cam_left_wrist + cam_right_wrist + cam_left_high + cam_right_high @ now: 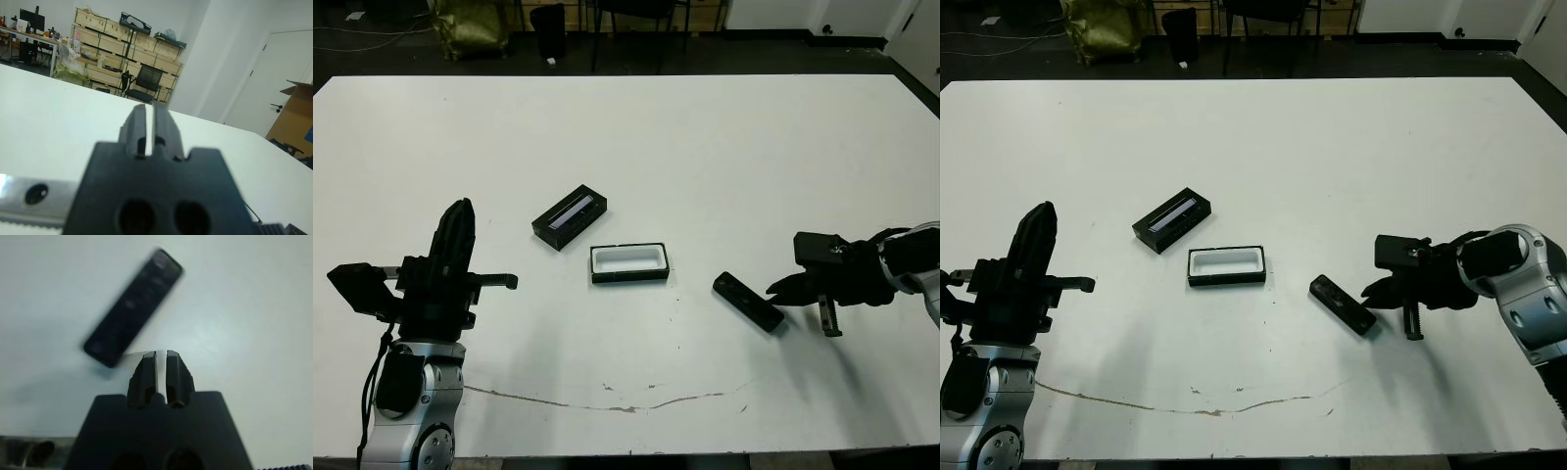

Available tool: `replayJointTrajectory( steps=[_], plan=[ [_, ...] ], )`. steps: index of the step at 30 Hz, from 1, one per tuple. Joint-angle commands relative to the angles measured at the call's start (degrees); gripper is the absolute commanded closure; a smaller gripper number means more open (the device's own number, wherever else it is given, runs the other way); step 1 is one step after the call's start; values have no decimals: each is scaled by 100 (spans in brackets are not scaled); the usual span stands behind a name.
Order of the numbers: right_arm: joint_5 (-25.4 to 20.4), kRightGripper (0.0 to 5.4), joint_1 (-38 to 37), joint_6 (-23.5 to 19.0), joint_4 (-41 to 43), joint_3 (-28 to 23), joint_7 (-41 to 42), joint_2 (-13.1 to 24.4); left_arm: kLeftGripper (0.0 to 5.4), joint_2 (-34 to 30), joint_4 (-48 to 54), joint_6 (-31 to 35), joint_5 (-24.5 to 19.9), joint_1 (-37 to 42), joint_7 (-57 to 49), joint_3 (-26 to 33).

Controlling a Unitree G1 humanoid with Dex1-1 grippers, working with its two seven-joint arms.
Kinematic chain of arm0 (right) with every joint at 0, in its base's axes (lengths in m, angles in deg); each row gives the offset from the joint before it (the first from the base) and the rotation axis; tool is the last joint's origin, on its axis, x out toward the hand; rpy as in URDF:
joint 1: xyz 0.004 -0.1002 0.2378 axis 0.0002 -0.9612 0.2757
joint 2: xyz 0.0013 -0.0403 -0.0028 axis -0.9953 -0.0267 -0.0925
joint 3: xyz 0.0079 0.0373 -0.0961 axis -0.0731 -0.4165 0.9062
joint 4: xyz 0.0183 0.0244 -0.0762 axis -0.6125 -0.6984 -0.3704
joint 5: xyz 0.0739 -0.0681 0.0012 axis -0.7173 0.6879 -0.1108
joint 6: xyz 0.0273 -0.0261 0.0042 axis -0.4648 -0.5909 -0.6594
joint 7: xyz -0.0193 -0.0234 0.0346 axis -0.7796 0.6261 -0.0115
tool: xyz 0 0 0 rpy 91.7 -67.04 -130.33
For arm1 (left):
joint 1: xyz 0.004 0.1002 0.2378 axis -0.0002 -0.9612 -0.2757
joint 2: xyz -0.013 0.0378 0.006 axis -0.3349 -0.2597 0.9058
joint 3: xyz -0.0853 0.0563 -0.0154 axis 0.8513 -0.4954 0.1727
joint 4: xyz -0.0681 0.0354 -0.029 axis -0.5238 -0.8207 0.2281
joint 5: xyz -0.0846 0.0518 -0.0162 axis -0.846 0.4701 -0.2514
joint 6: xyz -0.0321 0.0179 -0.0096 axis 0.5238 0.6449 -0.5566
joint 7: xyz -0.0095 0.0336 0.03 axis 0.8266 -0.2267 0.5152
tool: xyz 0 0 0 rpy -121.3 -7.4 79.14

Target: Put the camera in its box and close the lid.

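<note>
- We see the camera (pixel 749 302) lying flat on the white table (pixel 705 157), right of centre, set at a slant; nothing holds it.
- R gripper (pixel 781 291) is low over the table just beside the camera's near-right end; its tips point at that end. In the R wrist view the two fingers (pixel 148 372) are pressed together w/ only a thin slit between, nothing pinched; the camera (pixel 133 307) lies just ahead of the tips, a bit blurred. We can't tell if the tips touch it.
- The box (pixel 628 263) sits near the table's middle, open side up, white lining showing, nothing in it. It's left of the camera, w/ bare table between them.
- The lid (pixel 570 216) rests on the table just beyond & to the left of the box, angled, silver-grey stripe facing up. Near the box but not touching it, not on it.
- L gripper (pixel 460 220) is held up over the left side of the table, well apart from lid & box, fingers pointing away from us. L wrist view shows its fingers (pixel 138 128) close together w/ a narrow gap, holding nothing.
- Beyond the table in the L wrist view: a black office chair (pixel 147 82), stacked wooden crates (pixel 107 44), and a white door (pixel 276 85).
</note>
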Motion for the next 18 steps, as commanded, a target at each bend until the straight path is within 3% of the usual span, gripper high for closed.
replayJointTrajectory(
  steps=[1,6,10,15,18],
  plan=[
    [235,540,-173,83,-159,-223,-596,42,539,-26,-25,79,-6,-64,-34,1],
    [-10,540,-227,-268,-175,-1016,-1504,-154,539,-30,-46,38,26,-79,-26,6],
    [-943,540,-407,-156,35,-1974,-1820,-492,539,-27,-33,79,-20,-91,-26,14],
    [-2045,540,-998,-1374,1461,-2690,-2132,-759,539,-26,-63,62,-17,-99,1,-3],
    [-2556,540,-1385,-1670,2158,-2918,-2251,-911,539,-33,-63,65,-25,-115,19,-12]
  ],
)
